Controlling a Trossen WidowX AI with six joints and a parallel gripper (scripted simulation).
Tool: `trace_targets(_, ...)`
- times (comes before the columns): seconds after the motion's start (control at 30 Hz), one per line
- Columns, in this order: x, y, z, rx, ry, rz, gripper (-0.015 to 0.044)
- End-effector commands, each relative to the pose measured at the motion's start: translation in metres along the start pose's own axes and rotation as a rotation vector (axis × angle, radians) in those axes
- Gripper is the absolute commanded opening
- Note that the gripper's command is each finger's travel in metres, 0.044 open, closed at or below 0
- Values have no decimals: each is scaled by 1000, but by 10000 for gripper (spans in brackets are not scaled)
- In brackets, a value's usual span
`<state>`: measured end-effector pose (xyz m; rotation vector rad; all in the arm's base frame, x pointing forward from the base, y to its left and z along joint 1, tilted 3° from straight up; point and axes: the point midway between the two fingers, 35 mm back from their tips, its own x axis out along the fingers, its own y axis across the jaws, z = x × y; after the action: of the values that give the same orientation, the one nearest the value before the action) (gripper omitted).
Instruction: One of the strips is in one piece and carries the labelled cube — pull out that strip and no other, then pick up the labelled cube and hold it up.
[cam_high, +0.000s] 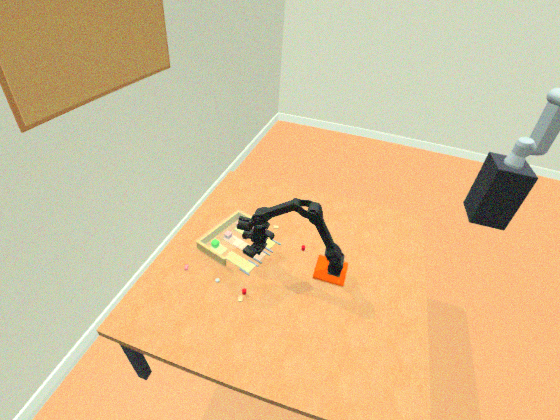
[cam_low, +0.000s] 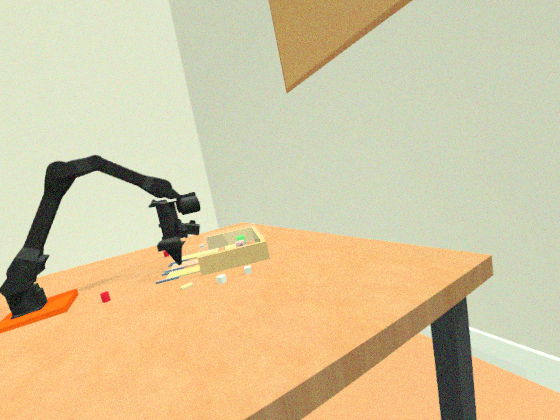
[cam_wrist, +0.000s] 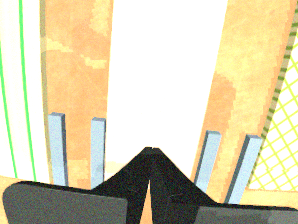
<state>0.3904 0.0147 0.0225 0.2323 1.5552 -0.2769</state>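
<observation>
The light is bright and warm; the black jointed arm (cam_high: 320, 225) throws soft shadow on the orange-brown wooden table (cam_high: 390, 310). Fine grain covers everything, and the wide white strip (cam_wrist: 160, 65) is overexposed.

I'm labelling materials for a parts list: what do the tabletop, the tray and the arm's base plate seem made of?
Tabletop: probably wood or wood laminate, matt, with mottled tan patches.
Tray: perhaps pale wood, matt, judging by its yellowish-tan walls.
Base plate: plastic or painted metal, uniformly orange; I cannot tell which.
</observation>
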Motion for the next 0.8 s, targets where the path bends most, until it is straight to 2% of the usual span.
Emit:
trace_targets(0.0,2,1,1,5,-2,4,0)
trace_targets(0.77,3,0,-20,5,0,4,0)
